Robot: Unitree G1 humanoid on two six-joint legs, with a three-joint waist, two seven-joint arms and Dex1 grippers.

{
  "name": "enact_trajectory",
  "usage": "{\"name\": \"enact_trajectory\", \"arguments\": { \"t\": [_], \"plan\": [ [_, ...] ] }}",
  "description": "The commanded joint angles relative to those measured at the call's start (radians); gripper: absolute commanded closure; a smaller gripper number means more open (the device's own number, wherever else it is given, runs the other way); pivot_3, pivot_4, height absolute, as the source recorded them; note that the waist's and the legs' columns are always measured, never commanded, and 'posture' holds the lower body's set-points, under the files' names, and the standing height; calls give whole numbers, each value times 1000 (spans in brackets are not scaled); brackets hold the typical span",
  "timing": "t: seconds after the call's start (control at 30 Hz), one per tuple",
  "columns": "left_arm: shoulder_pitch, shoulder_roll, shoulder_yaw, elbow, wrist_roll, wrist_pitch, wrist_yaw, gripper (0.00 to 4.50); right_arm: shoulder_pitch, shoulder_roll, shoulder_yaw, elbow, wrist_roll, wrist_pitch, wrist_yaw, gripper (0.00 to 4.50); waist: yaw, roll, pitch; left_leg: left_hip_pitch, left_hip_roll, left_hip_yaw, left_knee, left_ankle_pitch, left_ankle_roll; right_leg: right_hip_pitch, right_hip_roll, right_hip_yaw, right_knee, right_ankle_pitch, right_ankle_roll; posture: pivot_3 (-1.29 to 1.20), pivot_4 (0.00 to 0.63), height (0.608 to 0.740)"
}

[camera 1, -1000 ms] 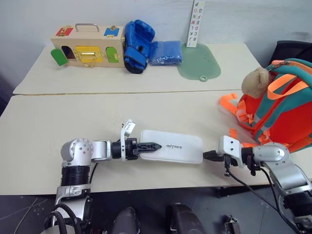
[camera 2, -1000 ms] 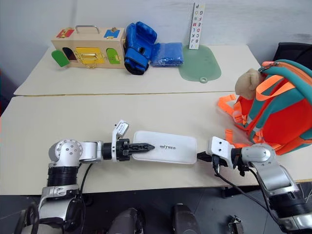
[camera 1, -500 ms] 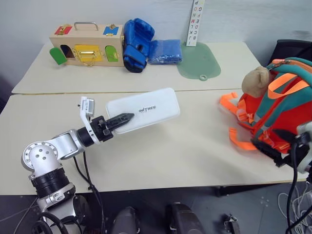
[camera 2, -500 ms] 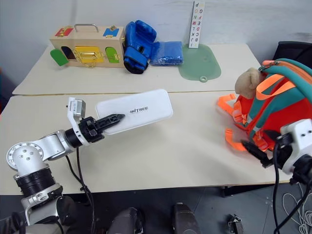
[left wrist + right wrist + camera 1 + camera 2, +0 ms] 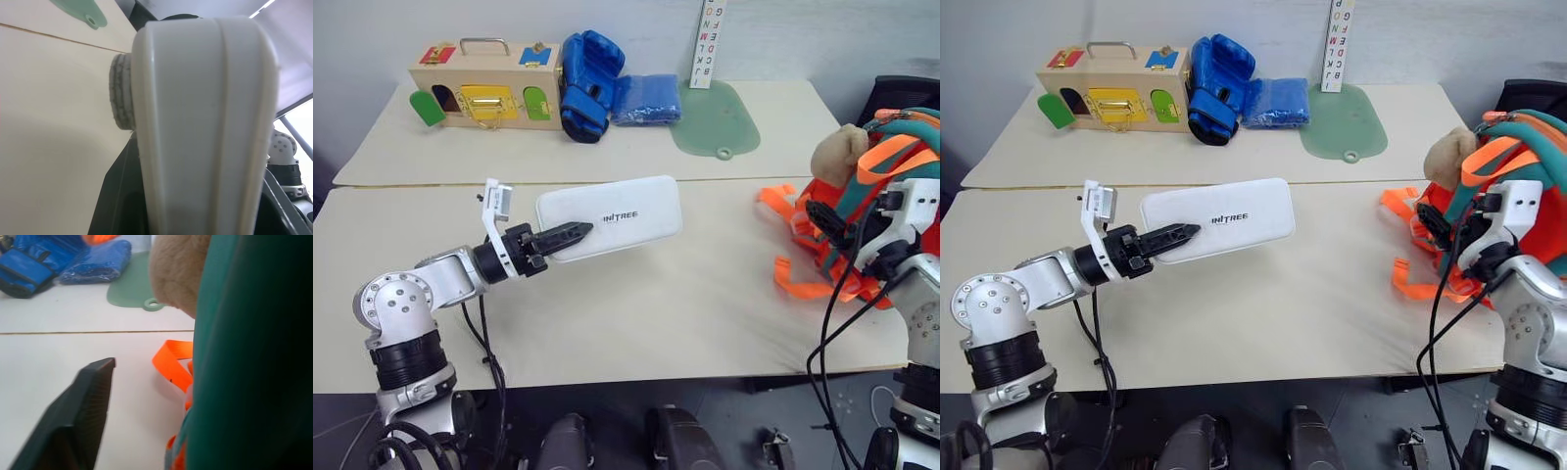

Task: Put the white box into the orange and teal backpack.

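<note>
The left hand (image 5: 570, 233) is clamped on the near end of the white box (image 5: 612, 216), holding it above the pale tabletop (image 5: 636, 313), well apart from the orange and teal backpack (image 5: 899, 157) by the right hand (image 5: 830, 224), whose fingers I cannot judge.

Two pale worktops (image 5: 636, 323) stood edge to edge, a thin seam running between them. On the far one, a wooden latch box (image 5: 483, 84) with a metal handle on top and green, yellow, red and blue doors sat near the left end. Just beside it, to its right, lay a blue boxing glove (image 5: 586, 85), and touching that a blue packet wrapped in clear plastic (image 5: 644, 101). A flat green mat (image 5: 720, 119) with a small hole at its near tab lay further right. Behind the mat, a white strip printed with coloured letters (image 5: 708, 44) leaned against the wall.
</note>
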Motion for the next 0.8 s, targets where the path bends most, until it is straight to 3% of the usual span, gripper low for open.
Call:
{"name": "enact_trajectory", "arguments": {
  "t": [0.03,0.23,0.6,0.8],
  "plan": [
    [-23,34,19,-12,-34,-57,-31,3230,6,-23,-6,-18,39,-37,76,2609,-1,0,0,0,0,0,0,0,0,0,0,0,0,0,0,0,150,740],
    [-68,90,38,30,-20,-131,-22,3230,-2,-104,28,-93,211,47,333,4488,-4,1,1,0,0,0,0,2,0,-1,0,0,1,0,0,0,150,740],
    [-269,222,17,113,-18,-200,-65,3230,-206,-320,187,-208,551,312,741,4488,-12,1,2,-4,1,0,-2,3,-1,-8,0,0,3,0,0,0,150,740],
    [-272,240,-28,30,-53,-218,-167,3230,-188,-363,261,-249,542,310,856,4488,-3,0,3,-8,1,0,-1,2,1,-10,-1,0,1,0,0,0,150,740]
  ]
}}
